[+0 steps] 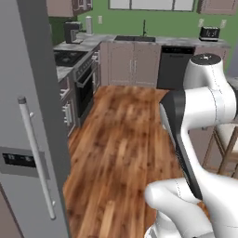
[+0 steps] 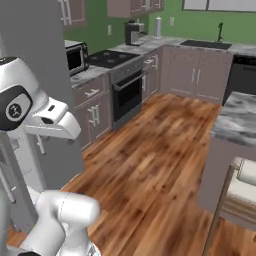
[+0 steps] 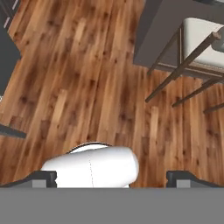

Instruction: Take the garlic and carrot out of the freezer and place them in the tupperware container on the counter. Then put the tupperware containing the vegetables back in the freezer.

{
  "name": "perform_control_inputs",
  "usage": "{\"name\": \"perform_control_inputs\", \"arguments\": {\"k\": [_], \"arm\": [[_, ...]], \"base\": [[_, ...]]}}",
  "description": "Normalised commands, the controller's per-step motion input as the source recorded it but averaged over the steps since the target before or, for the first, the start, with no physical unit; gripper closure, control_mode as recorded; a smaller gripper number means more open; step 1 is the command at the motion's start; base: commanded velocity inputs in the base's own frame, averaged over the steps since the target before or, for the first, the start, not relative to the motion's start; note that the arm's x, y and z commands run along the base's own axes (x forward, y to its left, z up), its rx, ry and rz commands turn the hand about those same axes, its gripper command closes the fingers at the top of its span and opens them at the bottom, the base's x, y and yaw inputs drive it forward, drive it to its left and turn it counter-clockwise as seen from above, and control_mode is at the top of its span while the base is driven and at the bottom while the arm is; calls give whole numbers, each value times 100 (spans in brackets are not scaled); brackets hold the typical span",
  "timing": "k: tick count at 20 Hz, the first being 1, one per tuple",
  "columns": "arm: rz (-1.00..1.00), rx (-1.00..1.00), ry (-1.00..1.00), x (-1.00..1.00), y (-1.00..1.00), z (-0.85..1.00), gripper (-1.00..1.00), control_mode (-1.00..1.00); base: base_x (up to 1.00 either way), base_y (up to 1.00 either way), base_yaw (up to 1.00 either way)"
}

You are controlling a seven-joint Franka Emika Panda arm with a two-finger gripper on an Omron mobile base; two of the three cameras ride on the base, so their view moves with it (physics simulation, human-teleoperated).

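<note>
We see the claw (image 3: 111, 178) fully spread, holding nothing, wood floor (image 3: 87, 78) and stool (image 3: 192, 48) beyond it.

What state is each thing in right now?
Freezer: door open, bar handle untouched.
Gripper: open, holding nothing, aimed down at the wood floor.
Oven: door shut.
Stool: upright beside the island.
Microwave: door shut.
</note>
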Motion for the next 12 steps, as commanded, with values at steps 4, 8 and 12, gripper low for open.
{"name": "perform_control_inputs", "arguments": {"k": [4,8,12], "arm": [[0,0,0,0,0,0,-100,100],[0,0,0,0,0,0,-100,100],[0,0,0,0,0,0,-100,100]], "base": [[100,-37,28],[100,-12,48],[100,-1,57]]}}
